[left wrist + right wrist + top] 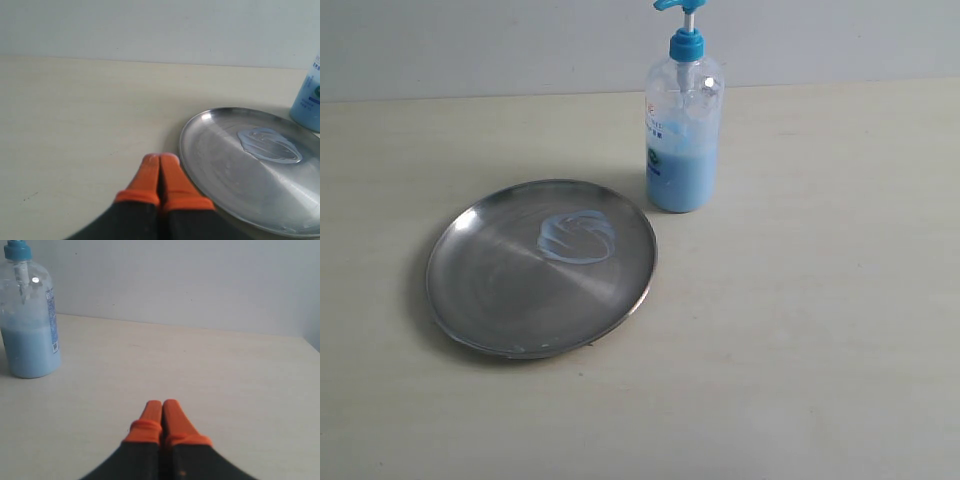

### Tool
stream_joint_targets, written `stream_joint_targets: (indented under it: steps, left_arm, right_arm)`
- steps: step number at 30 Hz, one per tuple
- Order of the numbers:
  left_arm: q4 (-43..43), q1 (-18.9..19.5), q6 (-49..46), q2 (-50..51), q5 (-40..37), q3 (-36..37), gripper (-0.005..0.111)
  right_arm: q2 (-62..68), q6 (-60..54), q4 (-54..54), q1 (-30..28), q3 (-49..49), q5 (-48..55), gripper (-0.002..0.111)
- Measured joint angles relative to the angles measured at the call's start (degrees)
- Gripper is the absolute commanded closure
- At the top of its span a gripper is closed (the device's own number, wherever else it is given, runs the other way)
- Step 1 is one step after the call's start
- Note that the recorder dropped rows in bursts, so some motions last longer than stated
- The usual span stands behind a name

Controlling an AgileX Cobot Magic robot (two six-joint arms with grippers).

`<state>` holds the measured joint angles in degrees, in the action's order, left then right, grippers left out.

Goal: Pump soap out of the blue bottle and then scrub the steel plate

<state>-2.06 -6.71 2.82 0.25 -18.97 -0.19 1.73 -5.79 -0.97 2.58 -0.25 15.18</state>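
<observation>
The steel plate (480, 290) lies flat on the table, left of centre, with a whitish-blue smear of soap (576, 236) on its far right part. By the plate's far right rim the blue bottle (683, 140) stands upright, about half full of light-blue liquid. Neither arm shows in the exterior view. In the left wrist view my left gripper (160, 158) is shut and empty, its orange tips just beside the steel plate's (225, 170) rim; the soap (269, 145) and the blue bottle (307, 102) lie beyond. My right gripper (162, 403) is shut and empty over bare table, well apart from the blue bottle (29, 315).
The pale wooden table (820, 330) runs back to a plain light wall (470, 40). Bare tabletop lies to the right of the bottle and in front of the plate.
</observation>
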Motion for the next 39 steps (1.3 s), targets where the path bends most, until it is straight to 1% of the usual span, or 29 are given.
stream_joint_targets:
  steps: [39]
  left_arm:
    - [1.0, 0.0, 0.0, 0.0, 0.0, 0.0, 0.107]
  right_arm:
    - [0.0, 0.0, 0.0, 0.0, 0.0, 0.0, 0.108]
